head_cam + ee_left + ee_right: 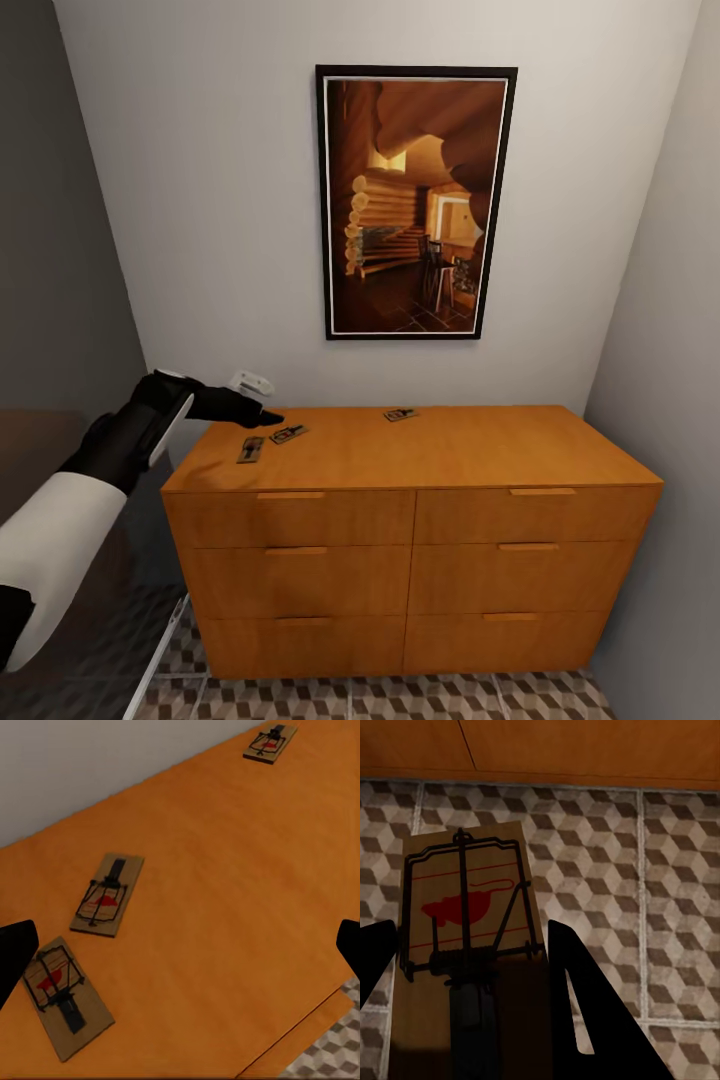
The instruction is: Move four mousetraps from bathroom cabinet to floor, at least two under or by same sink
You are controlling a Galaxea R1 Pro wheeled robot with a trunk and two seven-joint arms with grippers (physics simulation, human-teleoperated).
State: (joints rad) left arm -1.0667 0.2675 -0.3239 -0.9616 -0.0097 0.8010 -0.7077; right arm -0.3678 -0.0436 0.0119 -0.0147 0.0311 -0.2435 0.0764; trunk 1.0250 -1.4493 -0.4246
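Three small flat tan wooden mousetraps with dark wire springs and a red mark lie on the flat top of the wide orange-brown wooden cabinet [410,500]: one [250,450] near its left front corner, a second [288,434] just beside that, and a third [401,414] well apart, toward the back edge under the framed picture [415,203]. The fourth mousetrap [465,945] is pinched in my right tool [472,967], fingers closed against its long edges, above the cube-patterned brown and beige tiled bathroom floor [660,907] in front of the cabinet. My left tool [262,417] hangs over the cabinet's left end with its fingers spread, the two nearer traps between and ahead of them. I judge these boards light, stiff and thin, likely to slide on the smooth wood, so I would pinch across the bare wooden edges and keep clear of the spring wire.
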